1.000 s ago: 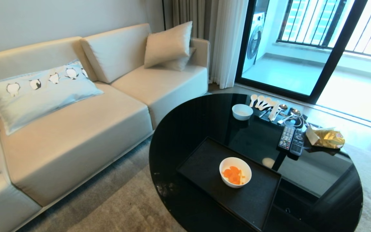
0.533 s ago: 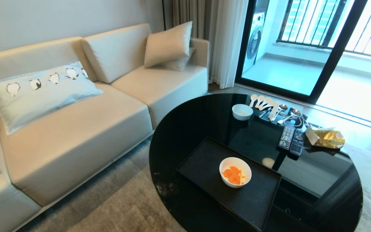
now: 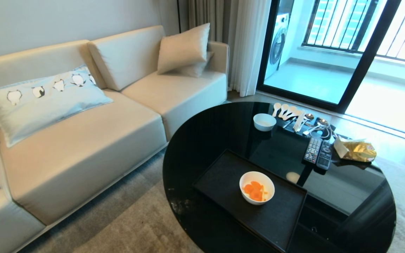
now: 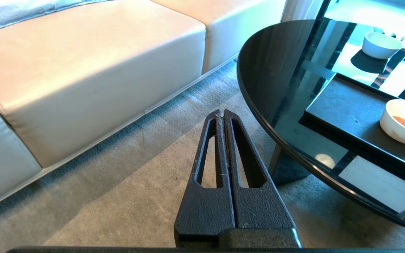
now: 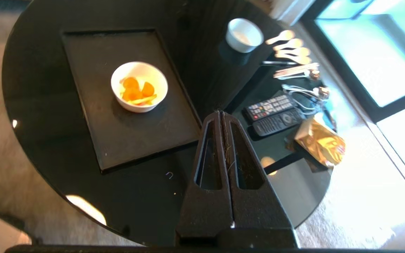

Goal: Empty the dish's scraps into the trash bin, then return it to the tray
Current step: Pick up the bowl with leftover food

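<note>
The white dish [image 3: 257, 187] [image 5: 139, 86] [image 4: 403, 122] stands on the matte black tray [image 3: 223, 179] [image 5: 93, 49] [image 4: 343, 105] and holds the scraps [image 3: 254, 191] [image 5: 136, 90], orange slices with pale yellow strips. My right gripper [image 5: 221, 113] is shut and empty, above the glossy black table [image 5: 135, 196] near the tray's corner, well apart from the dish. My left gripper [image 4: 221, 112] is shut and empty, high over the carpet beside the table's edge. Neither gripper shows in the head view. The trash bin is out of view.
A smaller white bowl [image 3: 264, 121] [image 5: 244, 34], spoons [image 3: 287, 110] and other cutlery, two remote controls [image 3: 317, 152] [image 5: 272, 113] and a gold packet [image 3: 359, 150] [image 5: 320, 142] lie on the round table [image 3: 202, 140]. A beige sofa [image 3: 83, 147] stands left of it.
None in the head view; the dish, tray and table items stay where they were, and no arm has entered it.
</note>
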{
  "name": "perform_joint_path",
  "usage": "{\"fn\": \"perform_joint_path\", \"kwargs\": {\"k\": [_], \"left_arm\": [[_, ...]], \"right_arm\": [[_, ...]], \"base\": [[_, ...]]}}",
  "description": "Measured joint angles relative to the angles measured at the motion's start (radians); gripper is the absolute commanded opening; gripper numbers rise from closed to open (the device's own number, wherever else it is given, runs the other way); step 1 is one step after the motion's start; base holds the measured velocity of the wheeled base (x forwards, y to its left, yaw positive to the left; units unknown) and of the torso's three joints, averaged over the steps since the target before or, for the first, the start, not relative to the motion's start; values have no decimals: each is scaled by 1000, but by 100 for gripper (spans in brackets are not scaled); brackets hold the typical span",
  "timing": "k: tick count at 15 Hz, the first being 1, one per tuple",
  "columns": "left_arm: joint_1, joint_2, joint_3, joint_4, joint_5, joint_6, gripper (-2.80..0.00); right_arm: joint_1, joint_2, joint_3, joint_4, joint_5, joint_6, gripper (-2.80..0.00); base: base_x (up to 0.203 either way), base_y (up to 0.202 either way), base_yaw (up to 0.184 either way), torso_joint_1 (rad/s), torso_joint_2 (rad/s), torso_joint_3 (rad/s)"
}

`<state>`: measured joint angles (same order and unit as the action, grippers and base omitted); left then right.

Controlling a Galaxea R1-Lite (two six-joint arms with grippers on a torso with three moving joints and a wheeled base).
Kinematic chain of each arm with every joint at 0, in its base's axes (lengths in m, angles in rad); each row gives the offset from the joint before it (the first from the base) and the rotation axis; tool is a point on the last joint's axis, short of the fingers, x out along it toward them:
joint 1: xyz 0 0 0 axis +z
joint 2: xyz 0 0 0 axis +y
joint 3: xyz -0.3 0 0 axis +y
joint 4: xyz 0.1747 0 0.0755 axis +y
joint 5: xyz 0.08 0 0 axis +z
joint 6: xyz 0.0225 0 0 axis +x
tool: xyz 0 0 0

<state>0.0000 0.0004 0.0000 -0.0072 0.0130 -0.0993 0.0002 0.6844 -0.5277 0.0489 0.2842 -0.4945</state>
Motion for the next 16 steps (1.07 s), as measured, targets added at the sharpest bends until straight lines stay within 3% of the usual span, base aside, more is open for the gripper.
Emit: {"fn": "perform_joint_path", "kwargs": {"k": [3, 7, 12, 16], "left_arm": [[0, 0, 0, 0, 0, 1, -280], [0, 0, 0, 0, 0, 0, -280], [0, 0, 0, 0, 0, 0, -280], [0, 0, 0, 0, 0, 0, -280]], "right_arm": [[76, 233, -84, -11, 28, -85, -280], [254, 502, -149, -101, -31, -111, -280], [407, 831, -220, -316, -215, -108, -280], [479, 1050, -369, -330, -401, -97, -280]], "base": [[0, 0, 0, 0, 0, 0], [0, 0, 0, 0, 0, 0], [0, 0, 0, 0, 0, 0], [0, 0, 0, 0, 0, 0]]}}
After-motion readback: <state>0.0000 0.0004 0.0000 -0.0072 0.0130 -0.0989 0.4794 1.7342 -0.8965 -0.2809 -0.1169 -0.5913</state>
